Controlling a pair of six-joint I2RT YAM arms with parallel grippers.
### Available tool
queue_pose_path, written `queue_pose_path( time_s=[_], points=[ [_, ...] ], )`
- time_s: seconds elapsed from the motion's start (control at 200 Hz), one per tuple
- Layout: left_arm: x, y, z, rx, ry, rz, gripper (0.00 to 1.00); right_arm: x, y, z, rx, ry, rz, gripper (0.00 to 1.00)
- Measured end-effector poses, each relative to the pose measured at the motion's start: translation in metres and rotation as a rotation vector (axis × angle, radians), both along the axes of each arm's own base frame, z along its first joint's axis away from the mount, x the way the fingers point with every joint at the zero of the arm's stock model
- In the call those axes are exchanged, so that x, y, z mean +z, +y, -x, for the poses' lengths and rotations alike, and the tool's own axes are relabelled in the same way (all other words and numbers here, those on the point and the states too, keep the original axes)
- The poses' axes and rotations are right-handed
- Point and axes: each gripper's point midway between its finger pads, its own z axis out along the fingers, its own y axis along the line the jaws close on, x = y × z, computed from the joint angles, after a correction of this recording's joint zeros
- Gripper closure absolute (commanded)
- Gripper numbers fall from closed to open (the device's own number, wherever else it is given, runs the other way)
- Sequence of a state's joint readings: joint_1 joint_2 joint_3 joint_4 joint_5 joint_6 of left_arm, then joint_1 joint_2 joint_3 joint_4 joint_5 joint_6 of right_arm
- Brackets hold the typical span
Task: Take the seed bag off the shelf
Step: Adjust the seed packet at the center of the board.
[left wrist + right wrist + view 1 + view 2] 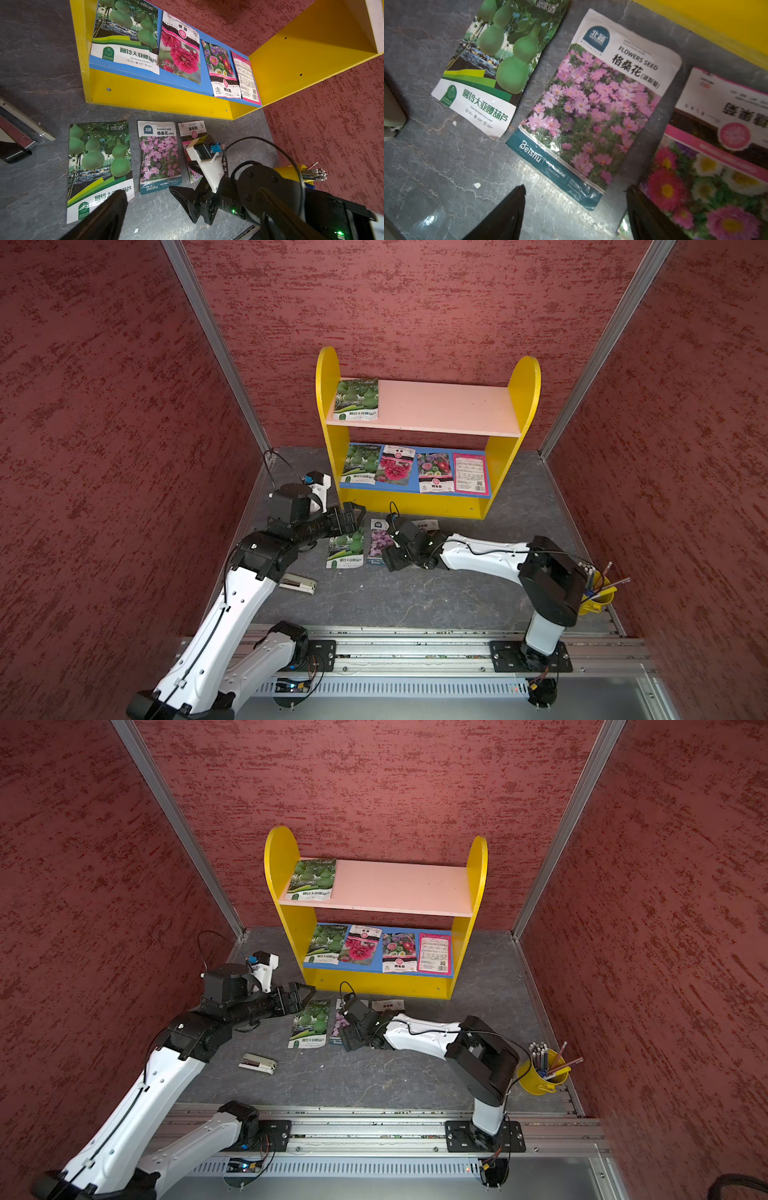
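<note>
The shelf [326, 377] [280, 857] stands at the back of the table. A green gourd seed bag [356, 400] [311, 880] lies on its pink upper board. Several seed bags [434, 470] [180, 47] lie side by side on the blue lower board. In front of the shelf, a gourd bag [99, 164], a pink-flower bag [591, 112] and an aster bag [716, 166] lie flat on the table. My left gripper [356, 516] hangs open and empty by the shelf's lower left corner. My right gripper [576, 188] [388, 547] is open and empty, low over the pink-flower and aster bags.
A stapler [298, 583] [257, 1064] lies on the table to the left, near my left arm. A yellow pen cup [596, 597] [542, 1073] stands at the right edge. Red walls close in three sides; a metal rail [415, 651] runs along the front.
</note>
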State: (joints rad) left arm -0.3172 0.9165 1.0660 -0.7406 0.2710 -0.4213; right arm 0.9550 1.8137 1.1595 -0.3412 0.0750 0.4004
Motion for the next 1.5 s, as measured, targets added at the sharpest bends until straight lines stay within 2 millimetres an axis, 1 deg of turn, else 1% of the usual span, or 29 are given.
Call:
queue_pose_path(
  time_s=[0.15,0.551,0.917,1.037,1.207,1.313,1.503],
  points=[
    [0.002,0.003,0.0,0.007,-0.008,0.0,0.0,-0.011,0.009,0.001,0.0,0.011,0.015,0.2],
    [0.002,0.004,0.0,0.003,-0.007,0.006,0.0,-0.032,0.011,-0.005,-0.024,0.02,0.05,0.21],
    [0.002,0.006,-0.001,0.01,-0.006,0.007,0.0,-0.025,0.017,-0.018,-0.029,-0.022,0.055,0.23],
    [0.002,0.006,-0.001,0.009,-0.006,0.008,0.0,-0.026,0.016,-0.022,-0.029,-0.027,0.064,0.23],
    [0.002,0.006,-0.001,0.009,-0.005,0.01,0.0,-0.036,0.012,-0.025,-0.023,-0.021,0.088,0.24],
    [0.002,0.006,-0.001,0.006,-0.004,0.012,0.0,-0.033,0.014,-0.03,-0.021,-0.03,0.085,0.24],
    [-0.002,0.005,0.0,0.001,0.007,0.013,0.0,-0.033,0.01,-0.041,-0.029,-0.038,0.089,0.25]
  ],
)
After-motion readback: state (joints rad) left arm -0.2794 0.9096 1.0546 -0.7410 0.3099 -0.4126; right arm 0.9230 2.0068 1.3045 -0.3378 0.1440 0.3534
